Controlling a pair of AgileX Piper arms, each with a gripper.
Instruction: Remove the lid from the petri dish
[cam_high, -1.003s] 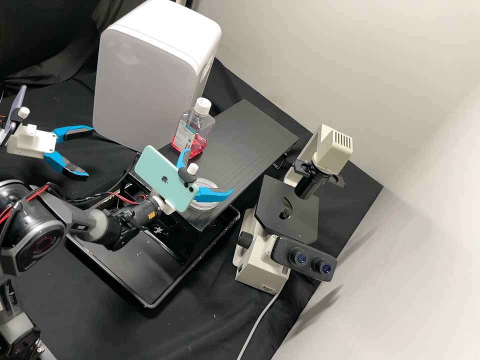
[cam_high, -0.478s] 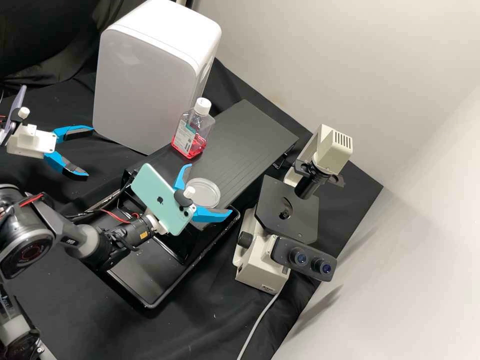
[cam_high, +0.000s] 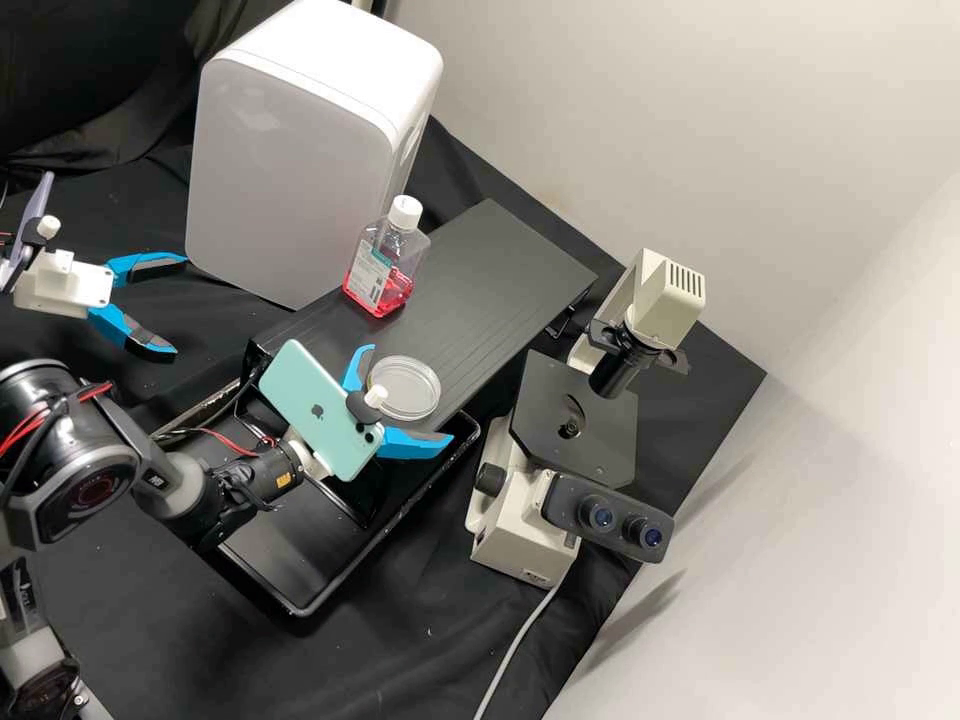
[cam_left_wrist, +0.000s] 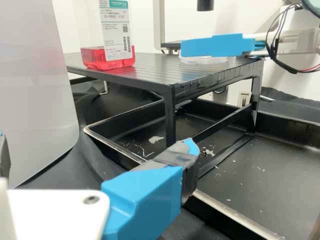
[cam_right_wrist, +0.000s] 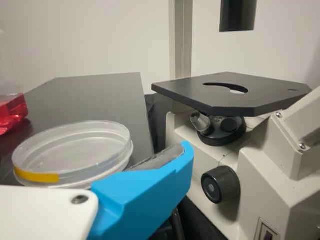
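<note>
Right gripper open, fingers straddling the petri dish, nothing clamped. Lid looks light, thin, slippery plastic; pinch opposite rim edges gently.

Right wrist view: clear round plastic petri dish, near rim in plain view beside blue finger of right gripper. Clear bottle of red liquid cut off by frame edge, just a corner showing. Left wrist view: dish mostly hidden behind right gripper's other finger; bottle's neck & cap out of frame.
</note>
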